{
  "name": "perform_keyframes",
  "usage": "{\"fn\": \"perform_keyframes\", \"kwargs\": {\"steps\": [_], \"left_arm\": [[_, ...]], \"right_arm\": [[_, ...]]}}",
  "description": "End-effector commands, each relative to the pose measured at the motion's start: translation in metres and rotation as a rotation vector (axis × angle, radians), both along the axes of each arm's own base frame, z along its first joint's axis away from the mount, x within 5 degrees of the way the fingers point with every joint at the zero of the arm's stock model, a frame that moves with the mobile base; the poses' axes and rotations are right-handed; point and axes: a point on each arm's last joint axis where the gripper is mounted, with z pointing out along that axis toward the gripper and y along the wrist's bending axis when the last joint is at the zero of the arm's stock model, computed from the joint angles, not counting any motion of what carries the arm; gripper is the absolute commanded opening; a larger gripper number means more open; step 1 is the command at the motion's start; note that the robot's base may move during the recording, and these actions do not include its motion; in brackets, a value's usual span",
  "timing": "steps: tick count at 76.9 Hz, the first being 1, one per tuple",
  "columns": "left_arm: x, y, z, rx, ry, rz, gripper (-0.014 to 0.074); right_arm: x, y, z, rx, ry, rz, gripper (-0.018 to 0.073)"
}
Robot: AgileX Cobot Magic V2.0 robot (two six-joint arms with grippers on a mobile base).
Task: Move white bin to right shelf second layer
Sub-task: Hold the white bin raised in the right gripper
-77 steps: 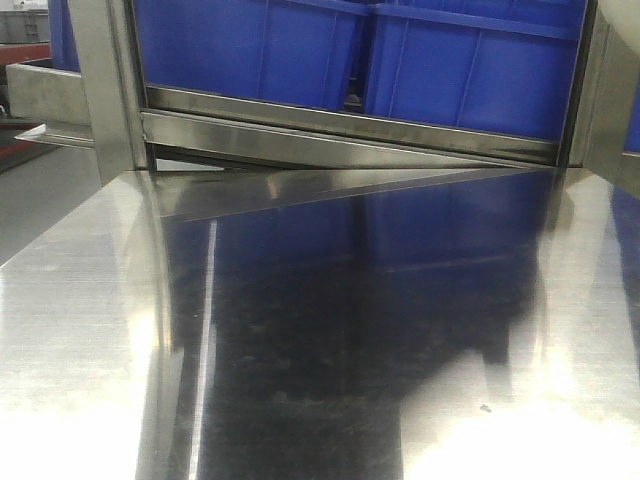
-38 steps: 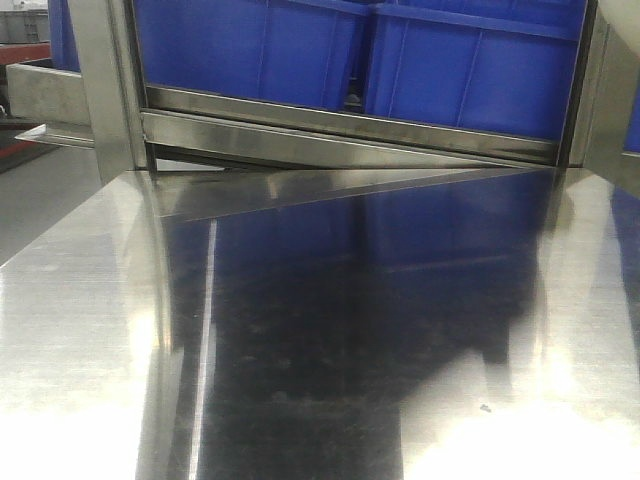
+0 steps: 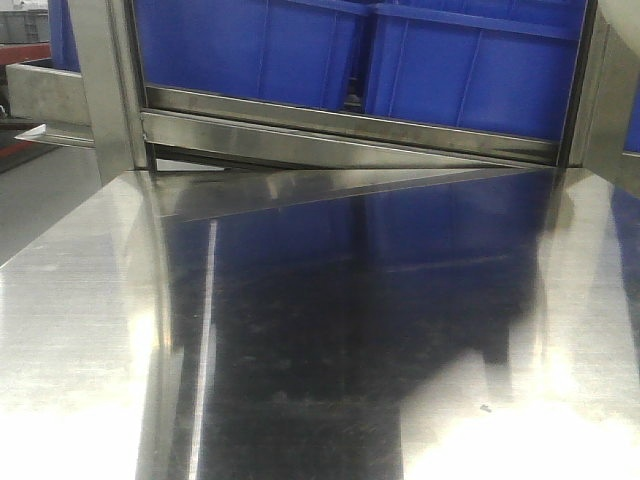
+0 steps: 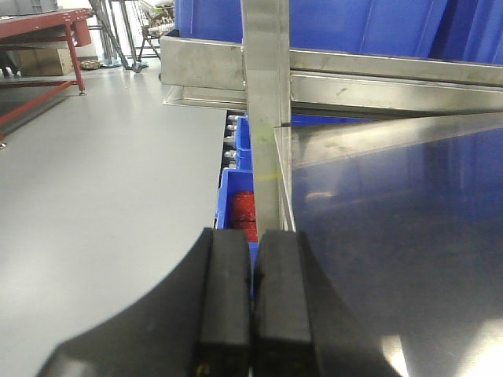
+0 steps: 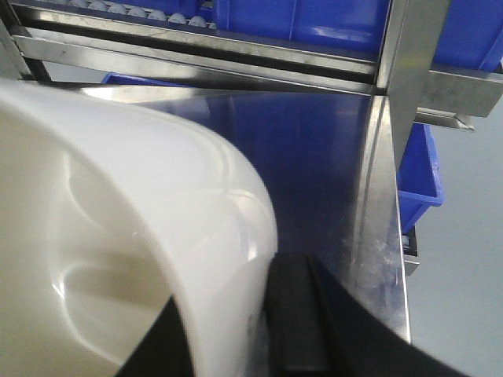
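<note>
Cream-white plastic, the white bin [image 5: 118, 236] sits pinched by one wall in the right gripper [image 5: 236, 334]; left gripper [image 4: 251, 302] pressed together, empty. Held one-sided, it could tilt and clip the roller shelf [image 5: 196, 59] beyond the jaws.

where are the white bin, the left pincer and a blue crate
white bin [image 5: 118, 220]: right wrist view, on its smooth wall
left pincer [image 4: 253, 239]: left wrist view, between its shut fingertips
blue crate [image 3: 470, 70]: front view, front wall of the right-hand crate

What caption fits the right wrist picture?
Right tool clamps the white bin, with a shiny steel deck and blue crates ahead.
</note>
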Motion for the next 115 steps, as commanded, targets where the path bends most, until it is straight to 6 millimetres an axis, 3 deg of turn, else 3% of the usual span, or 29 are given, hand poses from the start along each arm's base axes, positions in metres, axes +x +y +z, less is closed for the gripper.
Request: {"fn": "perform_keyframes", "kwargs": {"steps": [1,115], "left_arm": [[0.0007,-0.0003,-0.0039,-0.009,-0.062,-0.004,0.0085],[0.0007,-0.0003,-0.0039,-0.009,-0.062,-0.004,0.0085]], "right_arm": [[0.0008,-0.0005,0.018,0.019,-0.125,-0.006,0.0056],[0.0008,-0.0005,0.018,0.019,-0.125,-0.006,0.0055]]}}
